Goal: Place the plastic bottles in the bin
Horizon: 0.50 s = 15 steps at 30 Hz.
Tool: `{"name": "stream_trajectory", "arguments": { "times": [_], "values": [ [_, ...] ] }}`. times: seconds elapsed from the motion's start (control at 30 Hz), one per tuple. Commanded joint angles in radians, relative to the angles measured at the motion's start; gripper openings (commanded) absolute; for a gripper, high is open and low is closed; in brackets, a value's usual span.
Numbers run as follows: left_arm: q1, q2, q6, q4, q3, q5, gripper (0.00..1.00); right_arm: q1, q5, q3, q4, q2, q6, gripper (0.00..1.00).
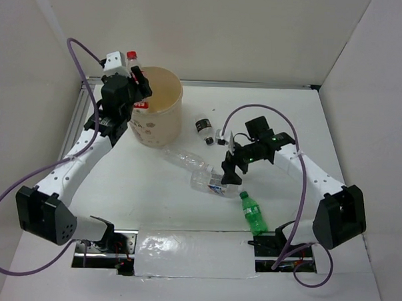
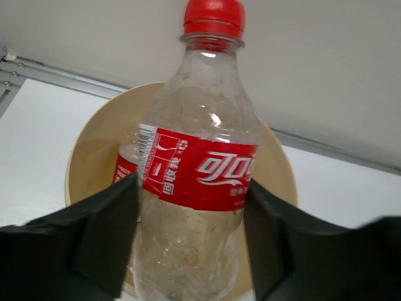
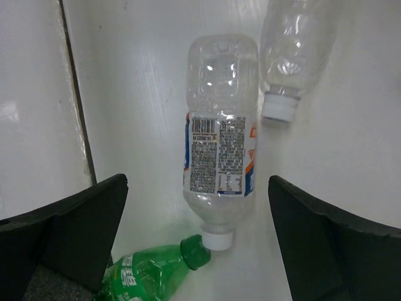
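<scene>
Bottle being released by left end effector hangs over bin rim; right end effector spread wide above table.

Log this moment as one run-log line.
left gripper: releasing red-label bottle above bin | right gripper: open above labelled clear bottle | green bottle: on table

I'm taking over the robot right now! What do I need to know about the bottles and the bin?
Left gripper: jaws opening around a red-label bottle, upright over the bin, not dropped yet.
Right gripper: jaws open, over a white-label clear bottle lying on the table.
Done: a second red-label bottle seems to be in the bin.
Left: drop the held one, then collect the white-label clear bottle, the plain clear bottle beside it, the green bottle and the small dark-label bottle near the bin.
</scene>
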<state>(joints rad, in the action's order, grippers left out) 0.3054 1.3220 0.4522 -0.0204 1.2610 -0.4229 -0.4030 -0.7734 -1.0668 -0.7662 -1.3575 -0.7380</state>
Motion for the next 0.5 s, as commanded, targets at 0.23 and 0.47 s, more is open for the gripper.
{"name": "stream_trajectory", "arguments": {
  "times": [0.23, 0.47],
  "values": [
    [-0.043, 0.017, -0.044, 0.022, 0.040, 0.151, 0.99, -0.112, 0.327, 0.130, 0.298, -0.066, 0.238, 1.00],
    [0.109, -0.199, -0.153, 0.068, -0.053, 0.139, 0.99, -0.210, 0.399, 0.197, 0.390, -0.123, 0.238, 1.00]
  ]
}}
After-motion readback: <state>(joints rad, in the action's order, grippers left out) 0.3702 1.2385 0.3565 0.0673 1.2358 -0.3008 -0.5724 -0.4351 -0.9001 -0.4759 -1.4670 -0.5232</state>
